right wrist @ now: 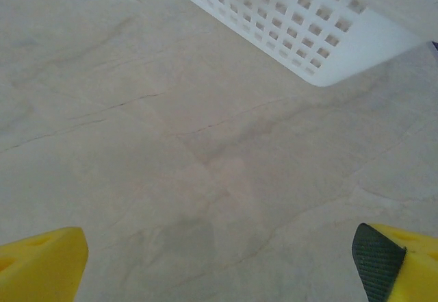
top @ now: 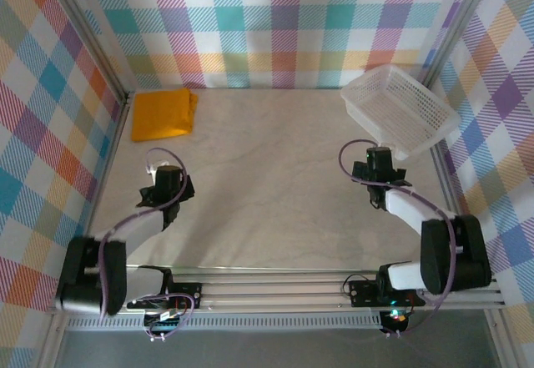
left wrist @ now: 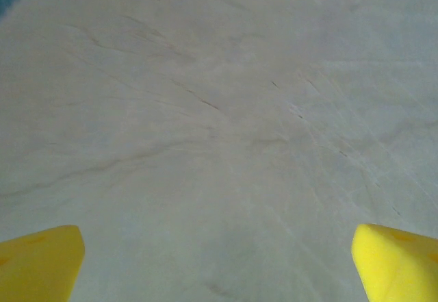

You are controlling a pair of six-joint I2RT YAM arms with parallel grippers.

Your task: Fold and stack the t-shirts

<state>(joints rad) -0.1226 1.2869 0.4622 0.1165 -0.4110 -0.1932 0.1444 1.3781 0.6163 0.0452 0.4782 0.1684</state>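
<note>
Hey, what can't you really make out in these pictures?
- Top view: the t-shirts are too small to count folded layers.
- Right wrist view: the basket runs off the top edge.
- Wrist views: the left claw and right claw are cut off by the bottom edge.

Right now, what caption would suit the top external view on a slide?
Left gripper and right gripper open over the table; folded orange t-shirt far left, white mesh basket far right.

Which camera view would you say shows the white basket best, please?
The top external view: the whole basket shows, far right on the table. The right wrist view catches one mesh corner; the left wrist view faces the table.
</note>
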